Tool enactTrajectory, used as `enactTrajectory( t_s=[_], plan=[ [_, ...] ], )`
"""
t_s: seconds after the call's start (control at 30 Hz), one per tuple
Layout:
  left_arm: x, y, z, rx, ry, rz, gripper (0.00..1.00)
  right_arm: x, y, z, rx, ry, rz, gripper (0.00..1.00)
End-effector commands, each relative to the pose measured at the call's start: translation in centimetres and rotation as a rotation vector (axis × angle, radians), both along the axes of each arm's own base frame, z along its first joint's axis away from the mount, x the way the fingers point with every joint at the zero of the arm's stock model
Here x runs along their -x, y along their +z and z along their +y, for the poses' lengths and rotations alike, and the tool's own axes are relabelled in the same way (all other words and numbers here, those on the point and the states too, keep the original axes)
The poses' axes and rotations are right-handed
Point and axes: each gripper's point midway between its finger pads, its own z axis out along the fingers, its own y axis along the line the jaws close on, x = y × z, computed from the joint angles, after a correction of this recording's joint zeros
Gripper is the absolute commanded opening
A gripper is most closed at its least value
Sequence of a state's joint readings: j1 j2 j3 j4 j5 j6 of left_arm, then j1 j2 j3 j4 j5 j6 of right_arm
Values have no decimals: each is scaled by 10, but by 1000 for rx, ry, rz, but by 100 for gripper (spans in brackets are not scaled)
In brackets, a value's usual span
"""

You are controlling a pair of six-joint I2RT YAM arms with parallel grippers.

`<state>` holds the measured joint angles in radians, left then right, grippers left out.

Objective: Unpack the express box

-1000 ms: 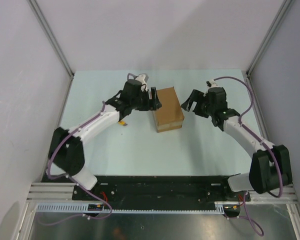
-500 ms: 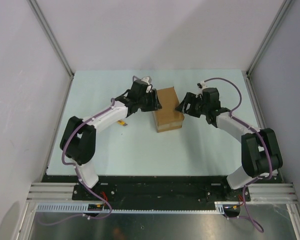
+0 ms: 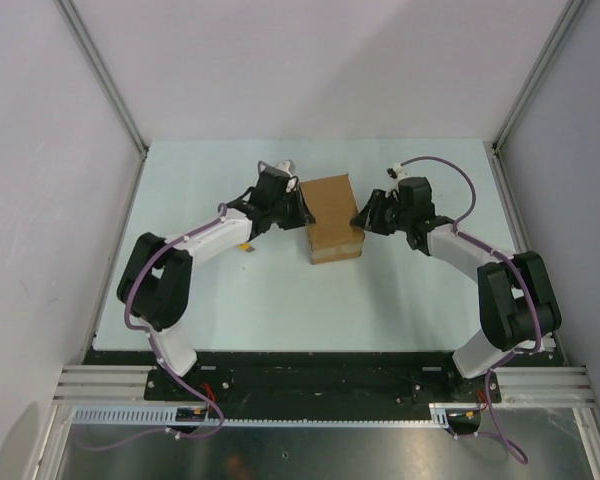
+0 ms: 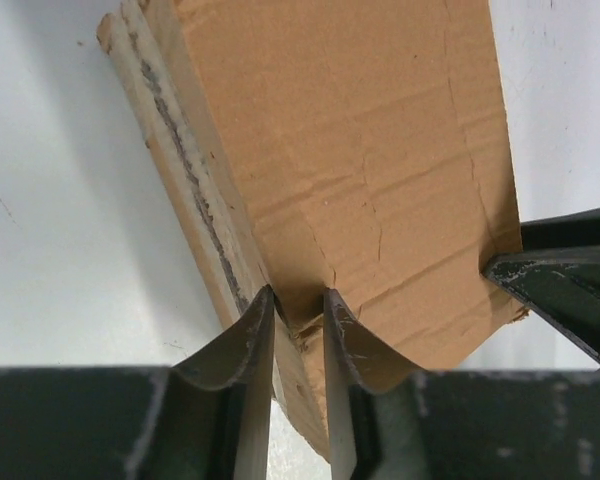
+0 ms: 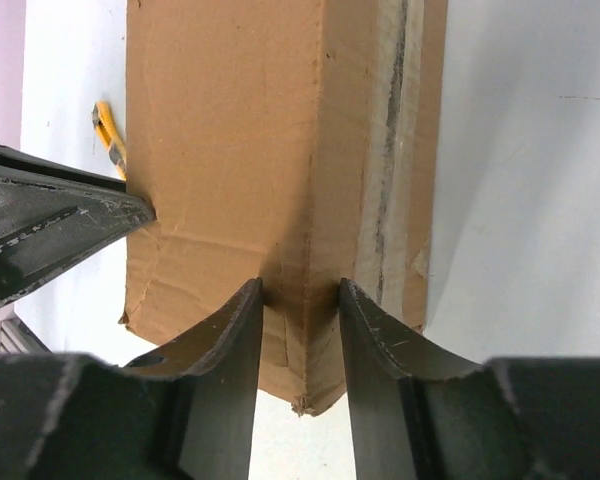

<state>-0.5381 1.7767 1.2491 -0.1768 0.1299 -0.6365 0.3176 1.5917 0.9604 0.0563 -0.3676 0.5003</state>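
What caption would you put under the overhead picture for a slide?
The left end effector and right end effector pinch opposite sides of the brown express box on the table.

The left gripper pinches a crumpled edge of the express box. Its two fingers stand one on each side of the edge, and both touch the cardboard. The box's broad brown face is creased and runs away from the gripper, with a pale, scuffed strip along its left side. At the box's right edge, a dark pointed finger of the other arm touches the cardboard. Pale table shows on both sides.
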Motion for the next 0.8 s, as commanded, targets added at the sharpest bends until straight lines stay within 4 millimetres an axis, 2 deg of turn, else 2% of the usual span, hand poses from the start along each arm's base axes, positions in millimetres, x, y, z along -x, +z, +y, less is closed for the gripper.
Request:
enactTrajectory(
  t_s=[0.0,0.17,0.3,0.6,0.77],
  plan=[
    [19,-39,27,-96,35,97,19,0,35,19,-32,45,-109,37],
    [31,-51,38,-119,43,124,18,5,44,27,-37,59,-134,33],
    [40,-52,43,-121,37,129,19,9,53,35,-45,73,-160,31],
    [60,-61,66,-150,80,146,30,21,71,49,-48,97,-211,32],
    [76,-80,86,-187,129,193,37,37,73,74,-70,167,-202,38]
  ],
)
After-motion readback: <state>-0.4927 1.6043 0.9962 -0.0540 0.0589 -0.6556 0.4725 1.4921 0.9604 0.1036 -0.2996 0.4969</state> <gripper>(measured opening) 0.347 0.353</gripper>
